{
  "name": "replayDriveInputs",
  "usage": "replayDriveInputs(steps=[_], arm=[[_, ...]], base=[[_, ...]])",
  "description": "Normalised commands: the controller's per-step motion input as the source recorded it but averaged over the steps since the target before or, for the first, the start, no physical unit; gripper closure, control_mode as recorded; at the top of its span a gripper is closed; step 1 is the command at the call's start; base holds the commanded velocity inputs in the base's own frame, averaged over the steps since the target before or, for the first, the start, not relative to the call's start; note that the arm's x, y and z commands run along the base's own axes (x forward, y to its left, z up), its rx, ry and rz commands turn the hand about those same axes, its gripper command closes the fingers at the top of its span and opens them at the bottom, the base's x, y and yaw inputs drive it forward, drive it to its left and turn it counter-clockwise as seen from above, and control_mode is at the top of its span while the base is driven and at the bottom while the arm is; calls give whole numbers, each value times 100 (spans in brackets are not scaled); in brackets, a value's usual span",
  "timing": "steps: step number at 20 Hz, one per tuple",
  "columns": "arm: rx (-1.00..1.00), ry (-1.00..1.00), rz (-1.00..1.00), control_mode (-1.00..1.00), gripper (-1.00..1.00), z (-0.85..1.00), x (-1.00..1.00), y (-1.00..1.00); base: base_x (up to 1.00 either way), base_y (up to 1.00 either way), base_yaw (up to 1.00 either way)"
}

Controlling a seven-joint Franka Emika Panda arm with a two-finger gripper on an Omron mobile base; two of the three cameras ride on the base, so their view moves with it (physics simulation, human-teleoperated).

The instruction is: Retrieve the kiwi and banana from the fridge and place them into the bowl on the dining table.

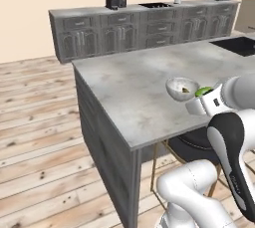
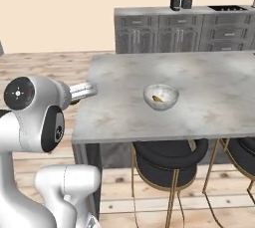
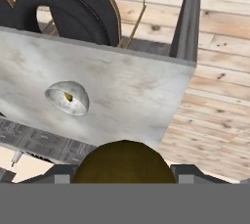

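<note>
Hand view: gripper [image 3: 123,175] clamps rounded olive-brown kiwi [image 3: 123,162]; left base view shows its green side [image 1: 203,91] beside pale bowl [image 1: 182,88].

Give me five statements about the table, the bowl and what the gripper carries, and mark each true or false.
1. The bowl stands on the dining table. True.
2. The bowl is empty. False: a small yellowish item lies inside; it looks like the banana, though it is too small to be sure.
3. The gripper is shut on the kiwi. True: the rounded fruit sits between the fingertips in the hand view.
4. The kiwi already lies in the bowl. False: it is held in the gripper, apart from the bowl.
5. Dark round stools stand tucked under the table's edge. True.
</note>
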Motion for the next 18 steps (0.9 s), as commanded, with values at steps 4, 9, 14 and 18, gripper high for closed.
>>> replayDriveInputs(steps=[4, 9, 14, 18], arm=[[0, 0, 0, 100, 100, 0, 0, 0], [0, 0, 0, 100, 100, 0, 0, 0], [0, 0, 0, 100, 100, 0, 0, 0], [0, 0, 0, 100, 100, 0, 0, 0]], base=[[35, 18, -20], [32, 24, -18], [24, 25, -13], [27, 27, -11]])
